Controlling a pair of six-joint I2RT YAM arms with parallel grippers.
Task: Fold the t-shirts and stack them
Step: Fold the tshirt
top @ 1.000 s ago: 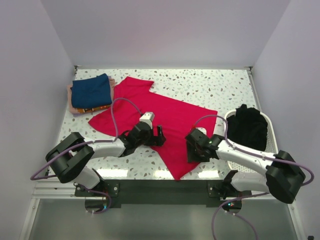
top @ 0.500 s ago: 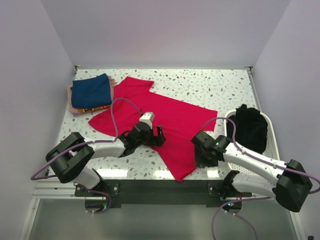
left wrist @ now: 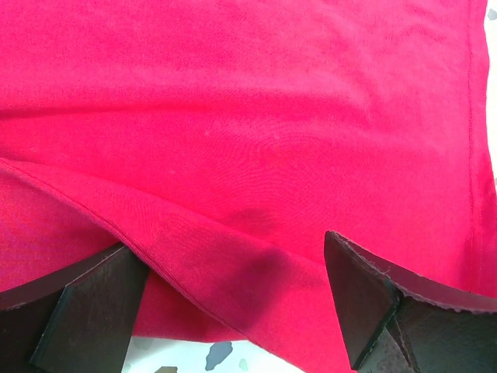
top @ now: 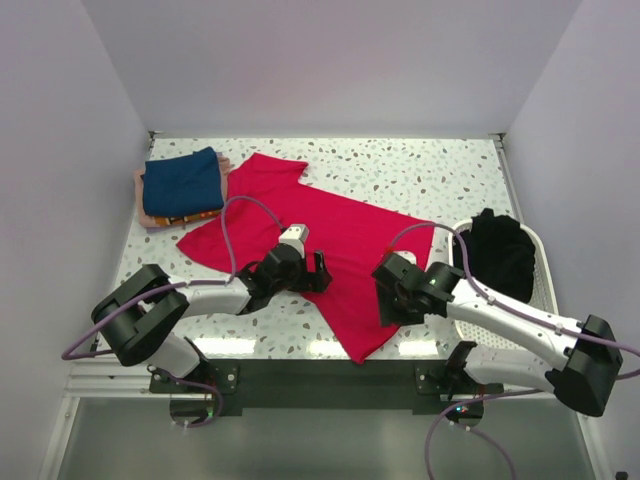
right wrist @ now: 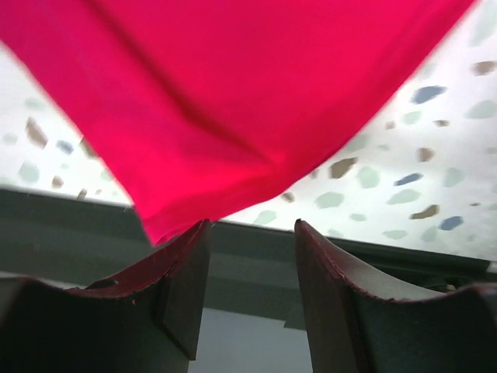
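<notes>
The crimson t-shirt (top: 330,235) lies spread out on a slant across the middle of the desk (top: 420,170), one corner of its hem reaching the near edge. The left end effector (top: 318,270) sits at the shirt's near-left border with its jaws wide, astride a raised ridge of cloth but not pinching it. The right end effector (top: 388,302) is low over the near-right border, jaws partly apart with nothing between them; in its wrist view the hem corner lies just past the fingertips (right wrist: 180,289). The likely trouble is an uneven grab. If the left jaws close on only the upper ply of the ridge, the lower ply would stay on the desk and the fold would twist. If the right jaws close short of the corner, they would catch nothing, or just a thread of hem that slips free on lifting. Pulling with one side unheld would drag the shirt toward the folded navy t-shirt (top: 182,180) at far left or toward the black t-shirts (top: 498,255) heaped in the white basket (top: 541,243).
</notes>
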